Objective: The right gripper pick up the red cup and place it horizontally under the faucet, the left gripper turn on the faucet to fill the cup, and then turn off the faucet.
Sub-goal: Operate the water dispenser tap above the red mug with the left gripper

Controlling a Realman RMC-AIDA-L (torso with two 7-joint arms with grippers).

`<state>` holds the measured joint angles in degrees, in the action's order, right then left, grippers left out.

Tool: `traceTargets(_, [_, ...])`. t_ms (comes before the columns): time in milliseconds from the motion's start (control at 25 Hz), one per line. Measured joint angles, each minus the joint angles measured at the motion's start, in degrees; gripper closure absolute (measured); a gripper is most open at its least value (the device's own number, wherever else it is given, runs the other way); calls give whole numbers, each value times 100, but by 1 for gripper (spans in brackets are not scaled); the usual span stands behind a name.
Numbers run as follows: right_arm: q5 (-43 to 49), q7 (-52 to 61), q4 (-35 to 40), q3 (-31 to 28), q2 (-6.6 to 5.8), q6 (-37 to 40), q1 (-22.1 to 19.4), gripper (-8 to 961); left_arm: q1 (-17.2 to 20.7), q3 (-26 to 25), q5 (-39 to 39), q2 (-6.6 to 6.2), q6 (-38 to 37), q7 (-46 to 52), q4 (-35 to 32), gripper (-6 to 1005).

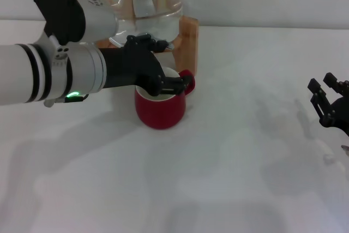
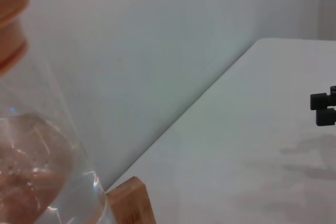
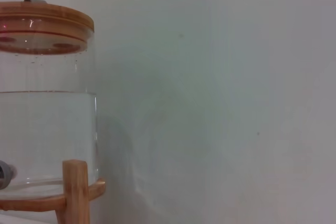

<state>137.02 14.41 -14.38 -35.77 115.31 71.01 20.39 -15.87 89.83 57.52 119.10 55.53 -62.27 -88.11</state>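
The red cup point(image 1: 159, 110) stands upright on the white table, right in front of the clear water jug point(image 1: 144, 4) on its wooden stand point(image 1: 188, 39). My left gripper point(image 1: 166, 83) reaches in from the left and hangs over the cup's mouth, just below the jug's base. It covers the faucet, so the lever and spout are hidden in the head view. A grey metal stub point(image 3: 4, 175) shows at the jug's base in the right wrist view. My right gripper point(image 1: 322, 83) point(image 2: 324, 107) sits open and holding nothing at the far right edge, well away from the cup.
The jug point(image 3: 47, 129) is partly filled with water and has a wooden lid point(image 3: 44, 24). A pale wall runs close behind it. White tabletop point(image 1: 245, 162) stretches between the cup and my right gripper.
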Motion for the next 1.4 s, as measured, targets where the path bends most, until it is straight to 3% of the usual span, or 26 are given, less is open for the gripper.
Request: traceTargets(1400, [0, 0, -13, 0, 0, 15, -17, 620, -191, -1, -50, 18, -87, -22, 145, 122])
